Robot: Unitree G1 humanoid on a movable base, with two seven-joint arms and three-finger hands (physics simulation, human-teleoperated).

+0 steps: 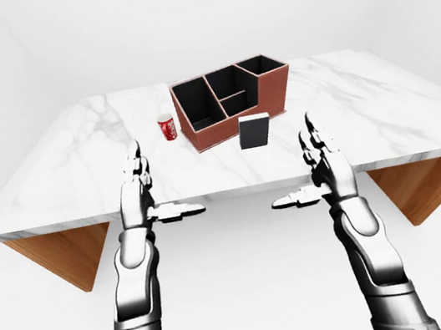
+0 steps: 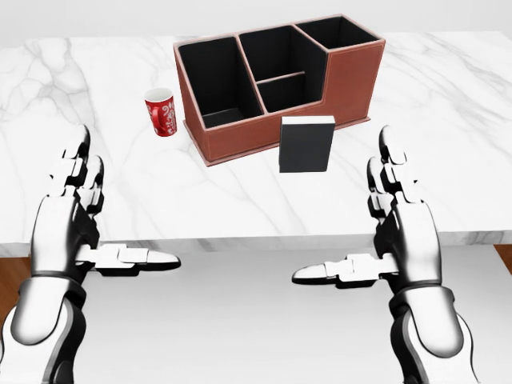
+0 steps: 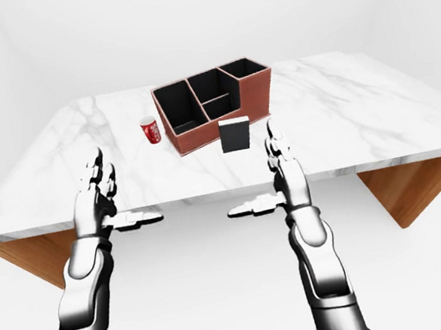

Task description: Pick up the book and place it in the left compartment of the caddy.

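Reaching phase, nothing grasped. Left robot hand [image 2: 76, 228] and right robot hand [image 2: 396, 240] both spread, empty. Book [image 2: 306, 143] upright beside caddy [image 2: 276, 84] on worktop [image 2: 448, 120]. Next I needed right reach to book.
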